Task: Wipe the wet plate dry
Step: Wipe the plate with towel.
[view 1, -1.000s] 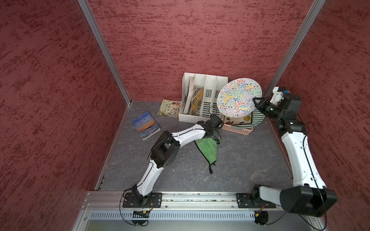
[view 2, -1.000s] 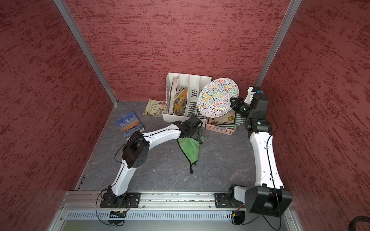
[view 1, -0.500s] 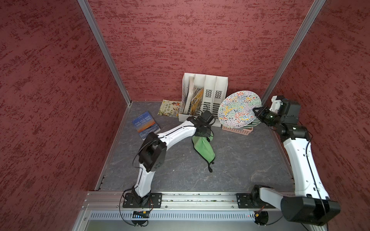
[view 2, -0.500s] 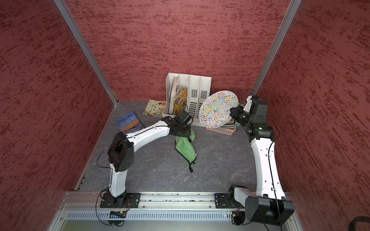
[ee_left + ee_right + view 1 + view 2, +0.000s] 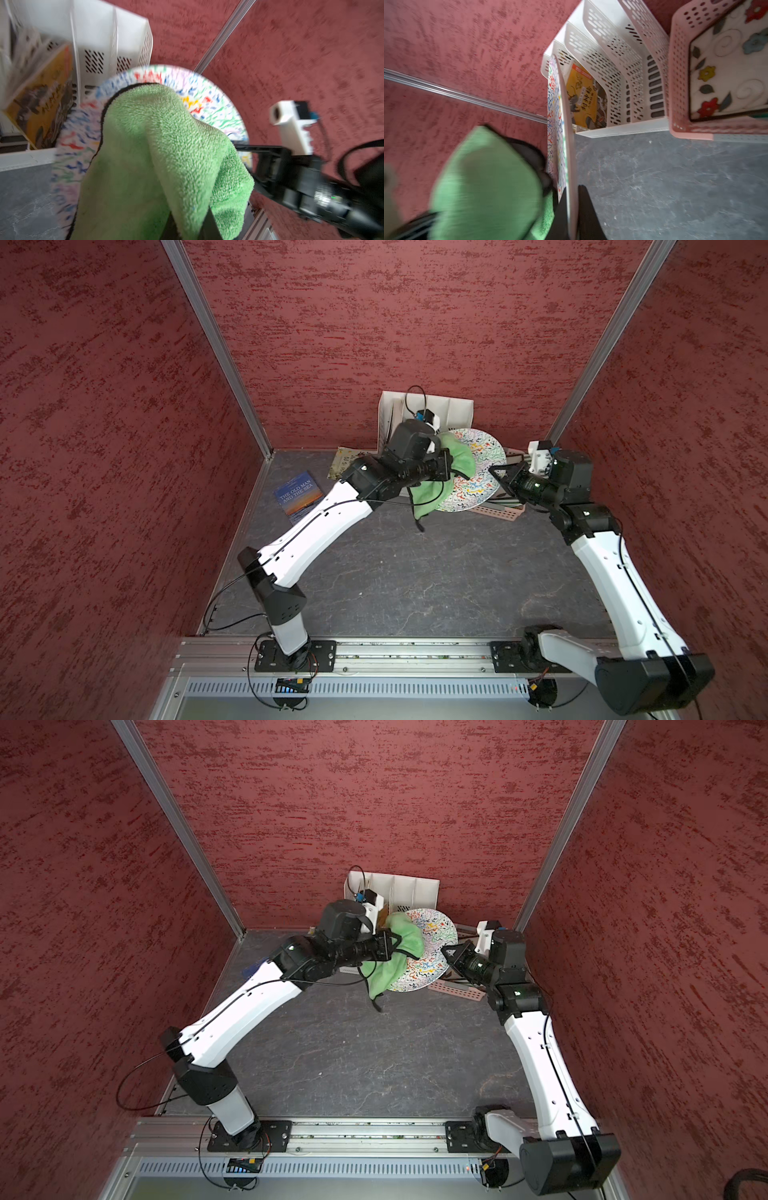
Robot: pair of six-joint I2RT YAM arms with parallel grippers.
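Right now the right gripper point(image 5: 572, 216) is closed down to a narrow gap on the rim of the patterned plate point(image 5: 556, 124), one finger on the printed face and the other on the plain back, so the plate stands nearly on edge. In both top views the plate point(image 5: 482, 472) is at the back of the table, in front of the white file rack point(image 5: 453, 406) and above the near end of the pink basket point(image 5: 498, 512), with its decorated face turned toward the left arm. The left gripper point(image 5: 190, 224) is pinched tight on a fold of the green cloth point(image 5: 155, 145); its two dark fingers point(image 5: 209, 222) show at the base of the bunched fabric. The cloth lies against the plate's face, covering about the half nearer the left arm, and a loose end hangs down past the plate's lower edge in a top view point(image 5: 376, 990). A blue book point(image 5: 298, 495) lies flat on the gray table, well apart from both grippers.
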